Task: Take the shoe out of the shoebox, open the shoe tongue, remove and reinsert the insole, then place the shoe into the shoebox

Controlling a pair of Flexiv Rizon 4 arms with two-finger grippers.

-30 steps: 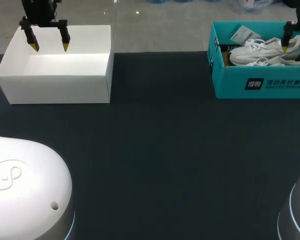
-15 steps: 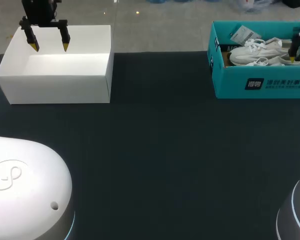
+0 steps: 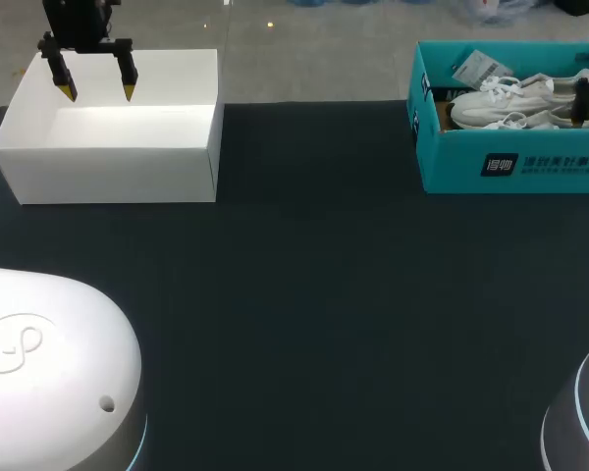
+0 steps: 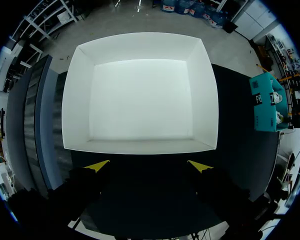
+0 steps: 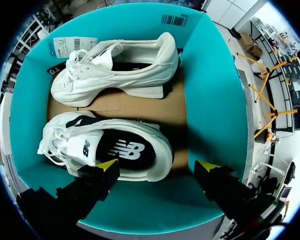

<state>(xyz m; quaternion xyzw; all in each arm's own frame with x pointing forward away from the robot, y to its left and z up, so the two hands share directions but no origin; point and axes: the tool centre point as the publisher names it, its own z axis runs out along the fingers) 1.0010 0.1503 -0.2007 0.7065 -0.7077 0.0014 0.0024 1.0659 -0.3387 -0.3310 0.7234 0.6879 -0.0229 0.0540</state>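
Counter [image 3: 314,294]: dark, broad, carrying one box at each far corner and bare between them, which looks like room kept for working on the shoe.

White box [image 3: 108,167]: open-topped, nothing in it, at the far left. It has no clear part in the step in hand.

Shoebox [image 3: 510,167]: teal, lid off, at the far right, lined with a brown card sheet [image 5: 140,107].

Shoes, one pair, white, both inside the shoebox – the task's thing has not yet been taken out. The far shoe [image 5: 120,67] lies on its side against the back wall. The near shoe [image 5: 115,150] sits upright with its opening and dark insole showing, so it is the easier one to grasp.

Left gripper [image 3: 98,93]: hangs above the white box, fingers spread, holding nothing, well apart from the shoebox and likely parked out of the way.

Right gripper [image 5: 157,166]: down inside the shoebox above the near shoe's heel end. Its fingers are spread wide – one over the shoe's side, the other over the gap by the box wall – and nothing is pinched. Judged to be lining up a grasp at the heel.

Paper tag [image 5: 75,45]: loose at the toe end, by the far shoe.
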